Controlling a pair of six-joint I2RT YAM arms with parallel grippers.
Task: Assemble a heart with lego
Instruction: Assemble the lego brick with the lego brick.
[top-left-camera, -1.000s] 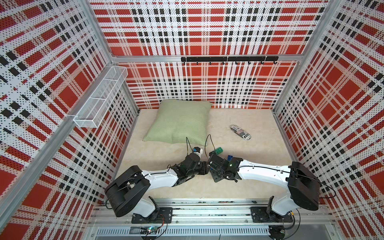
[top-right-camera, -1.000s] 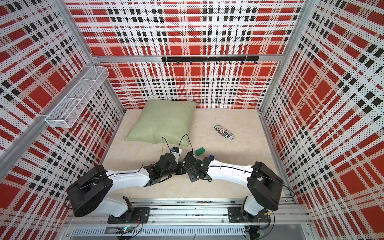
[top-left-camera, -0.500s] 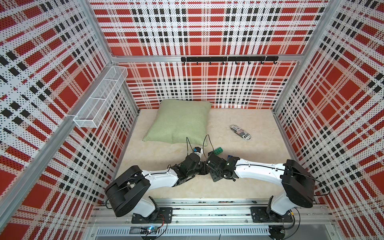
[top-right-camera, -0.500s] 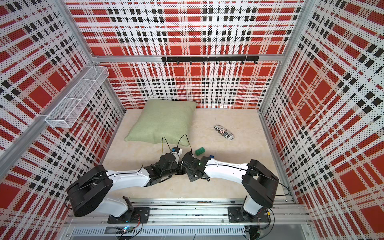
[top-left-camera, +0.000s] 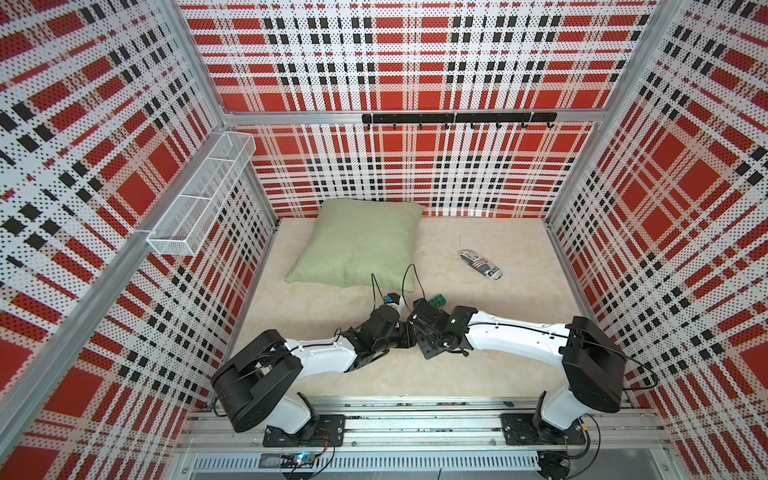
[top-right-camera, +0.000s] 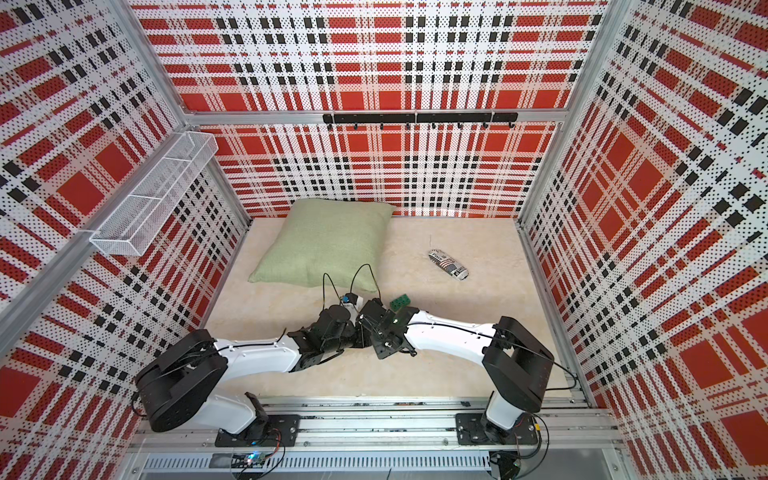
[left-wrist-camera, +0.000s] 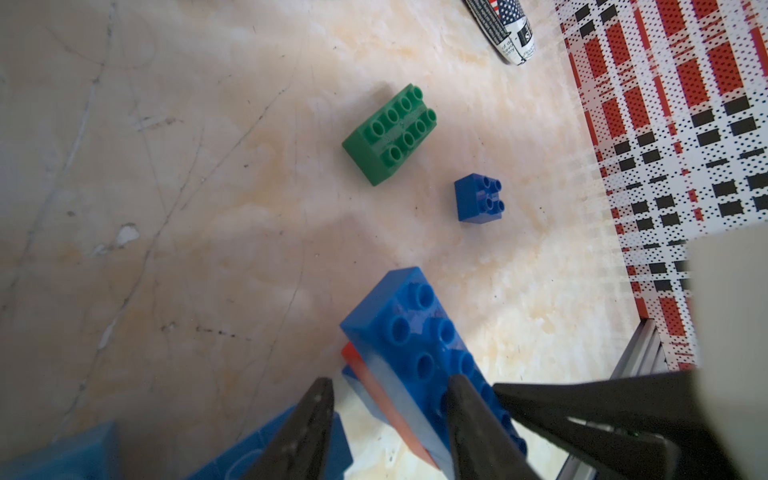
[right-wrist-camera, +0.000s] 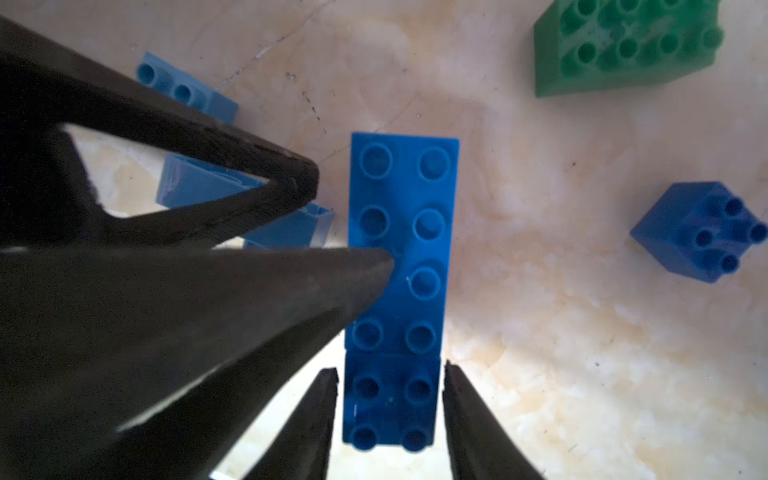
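Observation:
In the left wrist view my left gripper (left-wrist-camera: 389, 381) is shut on the heart, a stepped stack with a long dark blue brick (left-wrist-camera: 419, 332) on top, a red layer (left-wrist-camera: 374, 382) and lighter blue bricks below. One fingertip (right-wrist-camera: 374, 266) presses on the studded face. My right gripper (right-wrist-camera: 390, 372) is open and straddles a small dark blue brick (right-wrist-camera: 390, 407) that sits end to end with the long one (right-wrist-camera: 403, 237). A thin gap shows on each side. A green lego (left-wrist-camera: 390, 133) (top-left-camera: 437, 300) and a small blue lego (left-wrist-camera: 478, 199) (right-wrist-camera: 702, 232) lie loose on the floor beyond.
A green pillow (top-left-camera: 357, 241) lies at the back left of the marbled floor. A printed tube (top-left-camera: 481, 264) lies at the back right. A white wire basket (top-left-camera: 199, 199) hangs on the left wall and a black hook rail (top-left-camera: 457, 118) on the back wall. Both arms meet low near the front centre.
My right arm has shifted slightly left toward the left gripper, and its jaws have parted off the small blue brick. The left arm has kept still.

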